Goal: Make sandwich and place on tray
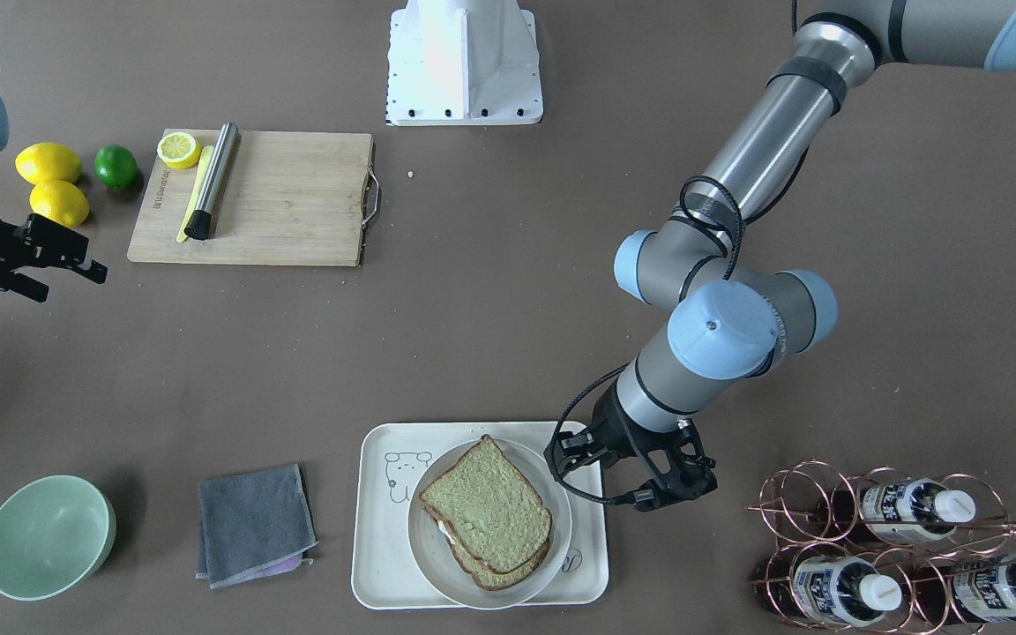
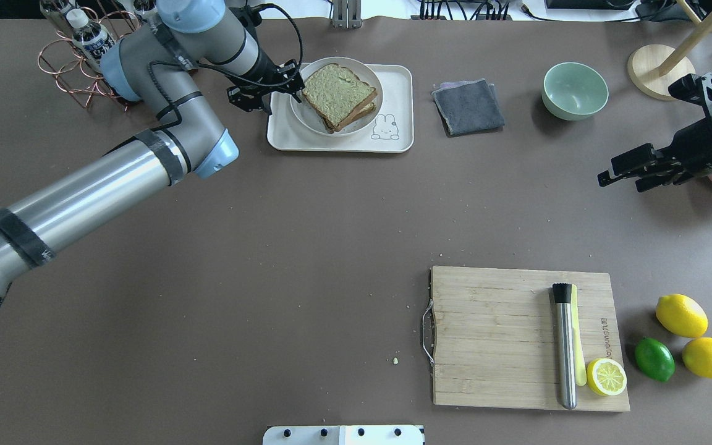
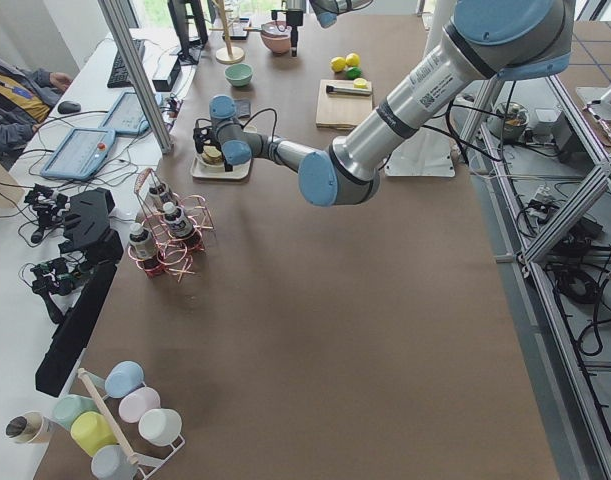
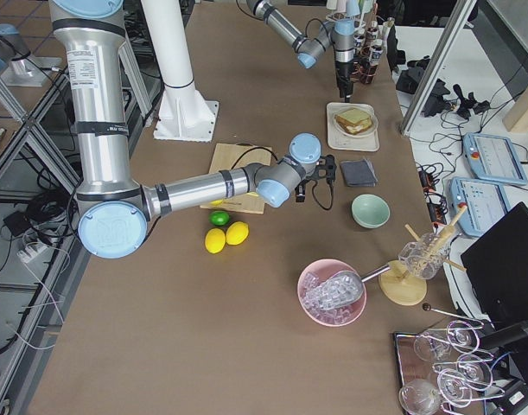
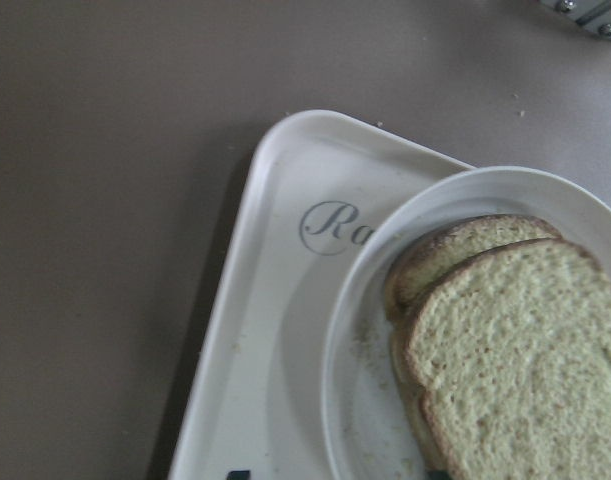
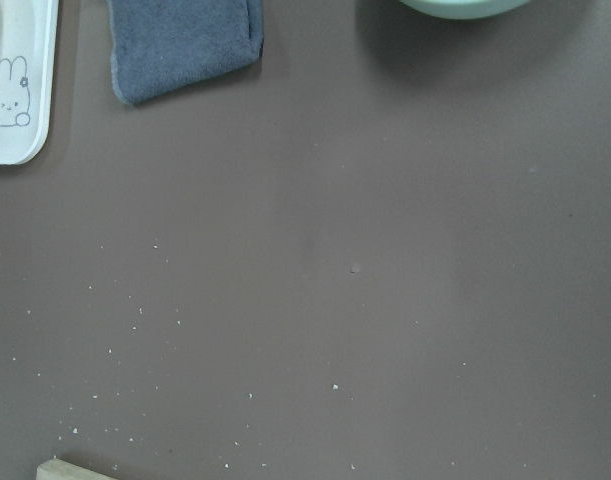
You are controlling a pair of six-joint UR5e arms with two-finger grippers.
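Note:
The sandwich (image 1: 486,511), two brown-crusted bread slices with a sliver of white between them, lies on a round white plate (image 1: 424,549). The plate stands on the cream tray (image 1: 384,564). The sandwich (image 2: 337,93) and tray (image 2: 343,143) also show in the overhead view. My left gripper (image 1: 614,485) is open and empty, low over the tray's edge beside the plate. The left wrist view shows the bread (image 5: 515,350), the plate rim (image 5: 355,300) and the tray (image 5: 255,380). My right gripper (image 1: 71,284) is open and empty, far from the tray.
A copper bottle rack (image 1: 896,547) stands close beside the left gripper. A grey cloth (image 1: 252,525) and a green bowl (image 1: 48,536) lie on the tray's other side. A wooden cutting board (image 1: 287,203) holds a steel rod and a half lemon; lemons and a lime lie beside it.

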